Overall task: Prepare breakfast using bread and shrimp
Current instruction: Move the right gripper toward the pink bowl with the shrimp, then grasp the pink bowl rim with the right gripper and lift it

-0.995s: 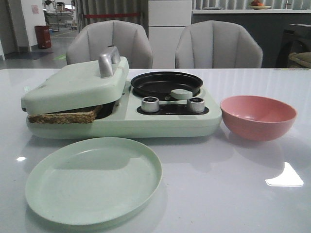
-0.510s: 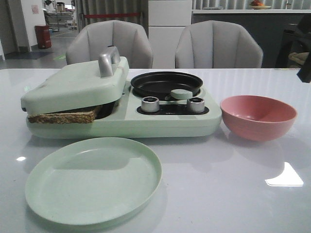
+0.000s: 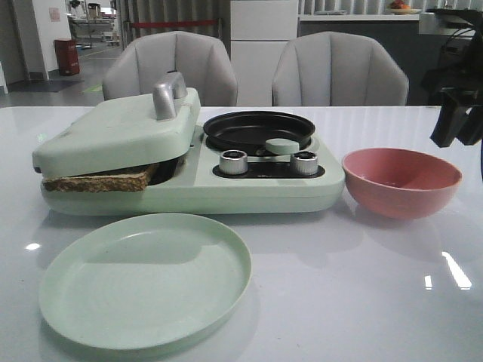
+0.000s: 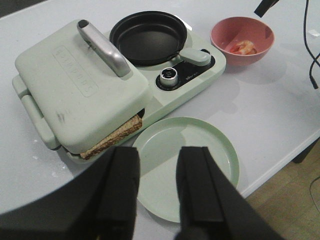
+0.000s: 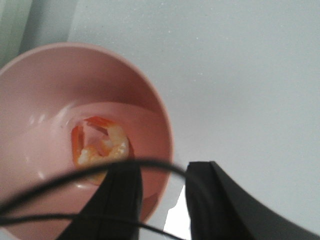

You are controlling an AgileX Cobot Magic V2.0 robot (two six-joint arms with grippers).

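A: Where are the shrimp (image 5: 100, 142)?
B: In the bottom of the pink bowl (image 3: 401, 181), right of centre in the front view. The bread (image 3: 98, 180) sticks out from under the sandwich maker's lid (image 3: 113, 132), at left.
A: The grippers?
B: Right gripper (image 5: 161, 200) hangs above the bowl, fingers spread, empty. Left gripper (image 4: 156, 192), spread too, is over the green plate (image 3: 143, 279).

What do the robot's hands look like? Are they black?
Yes. The left gripper has two flat, blocky black fingers with a gap between them. The right gripper has the same dark fingers, and thin black cables loop across in front of it. No markings show.
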